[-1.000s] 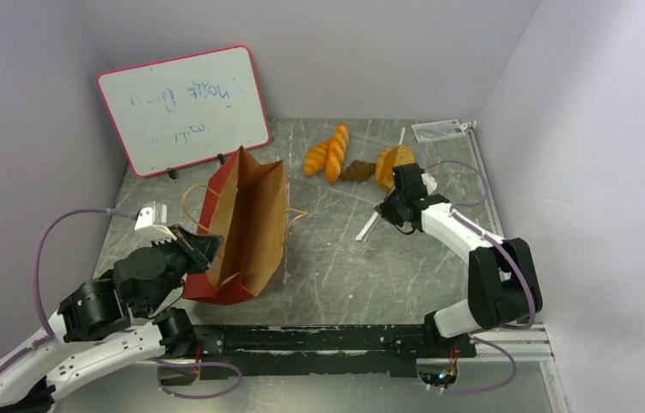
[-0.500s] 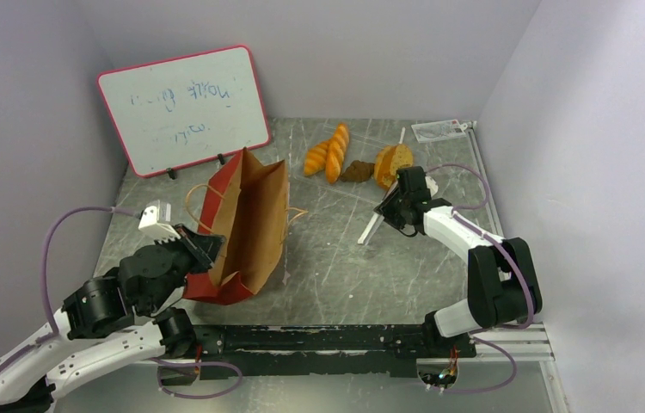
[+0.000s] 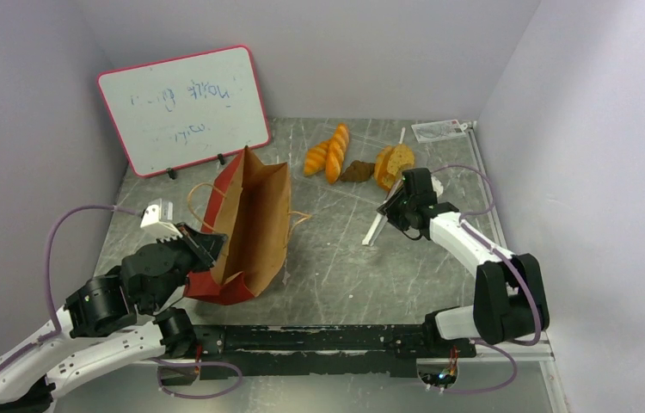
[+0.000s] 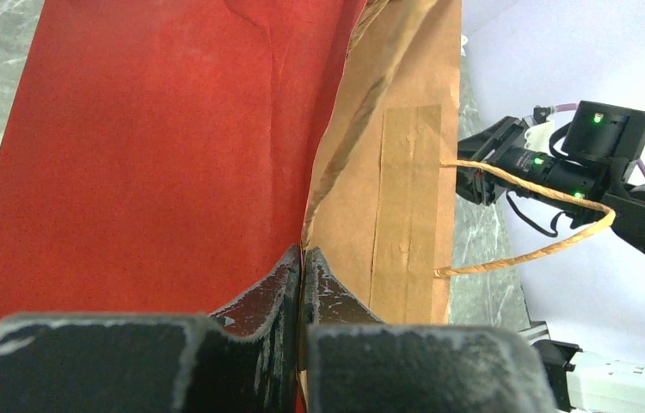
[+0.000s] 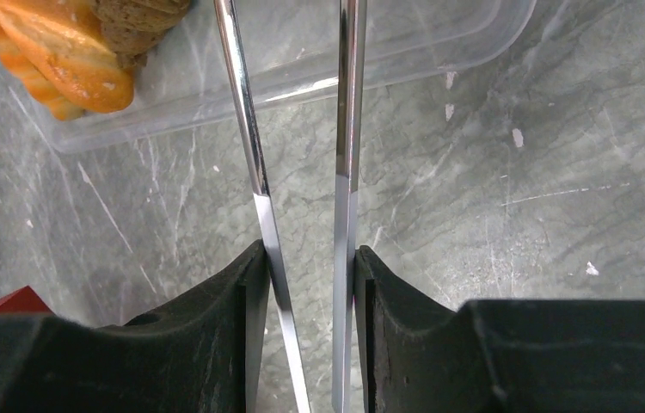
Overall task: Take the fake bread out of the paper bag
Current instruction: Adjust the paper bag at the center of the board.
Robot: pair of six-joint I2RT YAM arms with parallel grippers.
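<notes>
Right claw still near fake bread, tweezers in its grip.

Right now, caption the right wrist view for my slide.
Right gripper holds metal tweezers over the table; fake bread and a clear tray lie beyond.
</notes>
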